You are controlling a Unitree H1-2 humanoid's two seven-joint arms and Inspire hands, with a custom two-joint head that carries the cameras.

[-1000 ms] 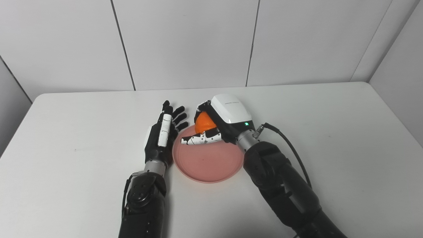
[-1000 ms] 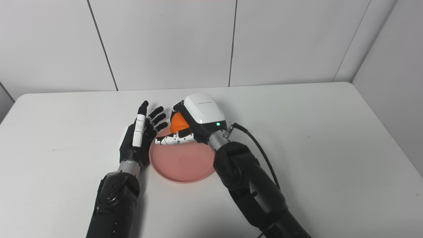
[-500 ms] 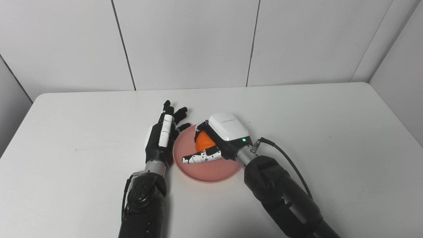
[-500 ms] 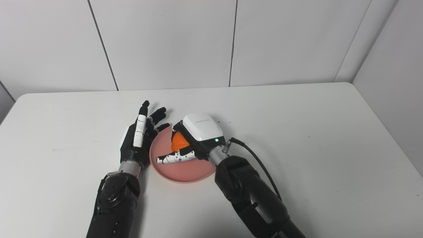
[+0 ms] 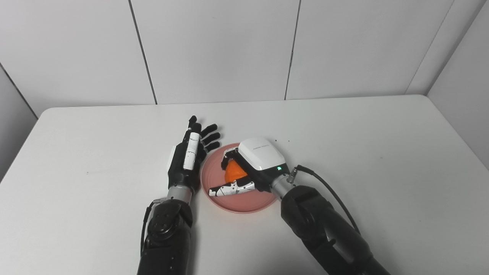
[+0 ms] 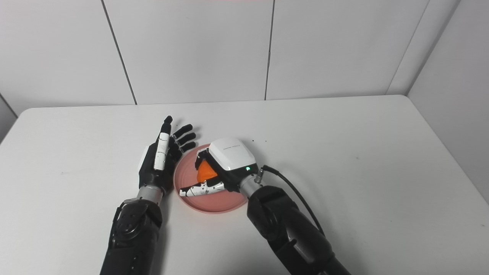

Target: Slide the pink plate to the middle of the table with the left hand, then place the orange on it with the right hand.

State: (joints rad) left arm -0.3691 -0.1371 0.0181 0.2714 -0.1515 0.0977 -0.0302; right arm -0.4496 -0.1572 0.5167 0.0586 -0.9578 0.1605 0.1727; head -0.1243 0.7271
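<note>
Orange (image 5: pixel 234 172) held in right robot hand (image 5: pixel 248 168) over pink plate (image 5: pixel 244 202); left robot hand (image 5: pixel 187 158) spread beside it

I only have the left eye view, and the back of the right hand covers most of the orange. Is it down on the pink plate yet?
Observer: In the right eye view, the right hand is closed around the orange over the pink plate. The fruit's underside is hidden there too, so I cannot confirm contact.
Operator: Is the left hand touching the plate?
Observer: The right eye view shows the left hand open and close alongside the plate's left rim, fingers pointing away from the robot. I cannot tell whether it touches.
</note>
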